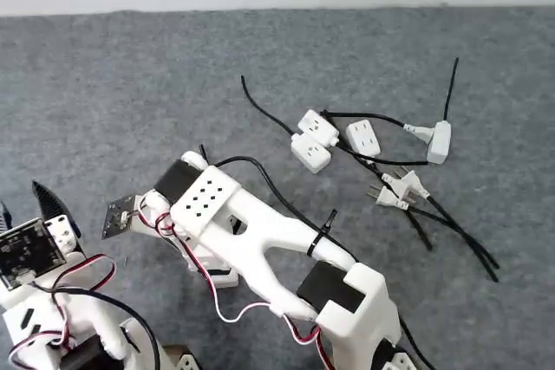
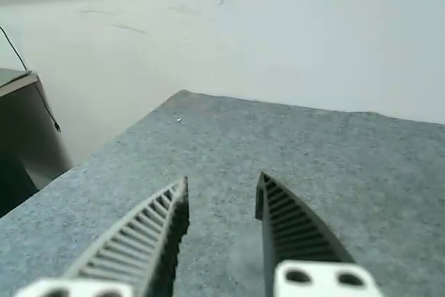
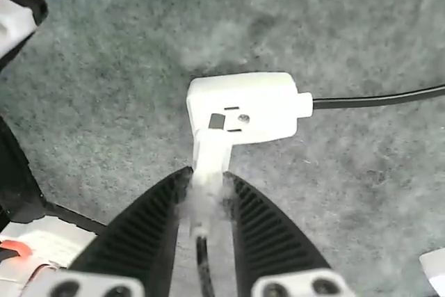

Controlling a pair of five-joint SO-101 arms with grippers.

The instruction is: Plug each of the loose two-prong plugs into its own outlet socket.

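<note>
My right gripper (image 3: 206, 184) is shut on a white two-prong plug (image 3: 209, 154) that meets the face of a white outlet socket (image 3: 245, 107) lying on the grey carpet; a black cable leaves the socket's far end. In the high view the right arm (image 1: 260, 231) covers that spot. Three more white sockets (image 1: 318, 127) (image 1: 310, 152) (image 1: 362, 137) lie together mid-table. Two loose plugs (image 1: 390, 197) (image 1: 411, 183) rest just right of them on black cables, and another white socket (image 1: 440, 141) lies farther right with a plug already in it. My left gripper (image 2: 222, 203) is open above bare carpet at the near left.
Black cables (image 1: 451, 223) trail across the carpet to the right of the sockets and towards the front right. The table edge (image 2: 118, 140) drops off beside the left gripper, with a white wall (image 2: 313, 33) behind. A dark cabinet (image 2: 21, 130) stands off the table.
</note>
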